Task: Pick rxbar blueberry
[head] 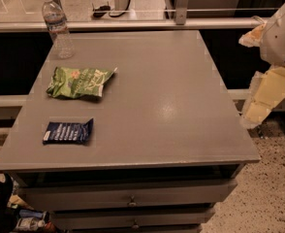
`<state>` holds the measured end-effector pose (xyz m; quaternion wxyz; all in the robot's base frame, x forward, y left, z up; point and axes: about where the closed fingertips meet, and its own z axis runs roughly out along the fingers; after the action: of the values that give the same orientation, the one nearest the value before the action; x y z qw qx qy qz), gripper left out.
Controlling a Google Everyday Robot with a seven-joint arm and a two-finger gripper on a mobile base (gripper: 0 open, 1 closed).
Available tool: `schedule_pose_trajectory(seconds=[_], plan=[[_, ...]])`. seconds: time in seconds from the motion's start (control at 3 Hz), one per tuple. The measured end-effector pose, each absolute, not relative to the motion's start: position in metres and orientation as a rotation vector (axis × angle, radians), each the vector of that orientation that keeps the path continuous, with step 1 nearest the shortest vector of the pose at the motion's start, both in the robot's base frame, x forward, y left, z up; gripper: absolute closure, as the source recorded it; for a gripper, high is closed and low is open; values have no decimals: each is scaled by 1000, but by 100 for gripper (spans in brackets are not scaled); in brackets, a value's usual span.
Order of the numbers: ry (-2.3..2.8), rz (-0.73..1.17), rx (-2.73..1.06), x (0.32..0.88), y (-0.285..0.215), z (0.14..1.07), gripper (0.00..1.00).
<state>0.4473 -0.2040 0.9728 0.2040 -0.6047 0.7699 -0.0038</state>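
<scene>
Below the front edge of the grey square-topped table (pixel 171 106), two grey drawers with small knobs (pixel 133 194) are seen. The rxbar blueberry (pixel 67 131), a small flat navy foil wrapper, is laid flat near the front left corner, its long axis running left to right along the front edge. Its rows of white lettering cannot be read. Nothing is placed over it. Just behind it, apart, a crinkled green snack bag (pixel 79 82) is laid. A clear plastic water bottle (pixel 57 28) is stood upright at the far left corner. The pale yellowish gripper (pixel 266 98) is held off the table's right edge, well apart from the bar; it is fully open.
</scene>
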Motion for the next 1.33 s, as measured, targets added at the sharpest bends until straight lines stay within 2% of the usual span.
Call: schedule_pose_trajectory(seconds=[0.33,1.33], plan=[[2016,171,-1657,456,-170,950,0],[1589,619,-1482,473,-2,892,0]])
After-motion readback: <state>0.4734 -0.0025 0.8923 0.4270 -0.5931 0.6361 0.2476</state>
